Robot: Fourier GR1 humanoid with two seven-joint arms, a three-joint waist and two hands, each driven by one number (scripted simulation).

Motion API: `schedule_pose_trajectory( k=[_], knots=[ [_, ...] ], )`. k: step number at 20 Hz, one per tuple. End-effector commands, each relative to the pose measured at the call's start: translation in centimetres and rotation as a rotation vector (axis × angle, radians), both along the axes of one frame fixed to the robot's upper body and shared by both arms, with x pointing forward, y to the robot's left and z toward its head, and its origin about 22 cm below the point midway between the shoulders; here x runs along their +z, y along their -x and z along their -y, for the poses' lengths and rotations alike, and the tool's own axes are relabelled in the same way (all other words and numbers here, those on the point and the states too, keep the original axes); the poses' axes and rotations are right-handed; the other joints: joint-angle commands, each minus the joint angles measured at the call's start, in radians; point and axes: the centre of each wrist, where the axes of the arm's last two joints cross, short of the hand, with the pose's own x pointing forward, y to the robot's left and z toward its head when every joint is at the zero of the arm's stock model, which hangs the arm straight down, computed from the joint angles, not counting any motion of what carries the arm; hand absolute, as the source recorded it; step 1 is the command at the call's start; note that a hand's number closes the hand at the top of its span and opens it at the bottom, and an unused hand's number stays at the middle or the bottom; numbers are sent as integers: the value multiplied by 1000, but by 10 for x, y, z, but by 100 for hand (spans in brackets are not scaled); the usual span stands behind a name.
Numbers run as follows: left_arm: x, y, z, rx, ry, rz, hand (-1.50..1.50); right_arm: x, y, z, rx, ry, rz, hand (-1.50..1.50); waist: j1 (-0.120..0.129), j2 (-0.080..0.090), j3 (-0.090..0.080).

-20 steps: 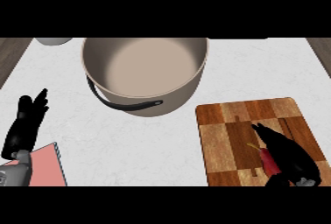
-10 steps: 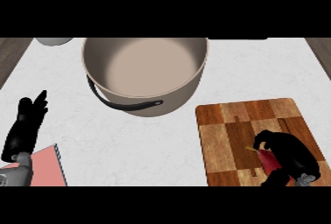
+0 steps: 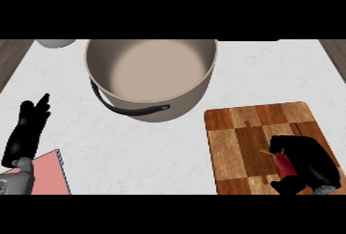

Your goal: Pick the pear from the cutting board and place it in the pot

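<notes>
Head view. The right hand [image 3: 305,163] is curling its fingers and thumb round the red pear [image 3: 283,165], which is lying on the cutting board [image 3: 243,137] near its lower right part; only a red strip and the stem are showing. The pear is probably light, rigid and smooth-skinned, so it is likely best taken across its widest part. The pot [image 3: 152,75] is standing well apart. The left hand [image 3: 27,132] is resting open beside a pink notebook [image 3: 51,176]
</notes>
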Motion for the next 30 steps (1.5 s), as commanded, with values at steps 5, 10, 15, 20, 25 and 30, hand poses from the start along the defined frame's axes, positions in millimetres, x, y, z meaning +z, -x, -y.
schedule_pose_trajectory(
  k=[5,10,15,20,25,30],
  knots=[
    [-6,11,12,1,5,-9,0,34,-20,-21,-242,58,118,150,9,2,1],
    [10,-7,-7,4,11,0,0,71,-38,-37,-362,65,243,150,2,3,0],
    [6,-2,7,-3,-12,-6,0,121,-26,-65,-314,-64,550,150,6,0,1],
    [-6,1,1,0,16,-13,0,165,-4,-100,-182,-277,798,150,6,0,0],
    [-11,5,8,-12,0,-28,0,208,-1,-123,-126,-227,881,150,8,1,0],
    [10,0,25,-24,8,-17,0,243,-30,-167,-72,-267,787,150,15,2,0]
  ],
)
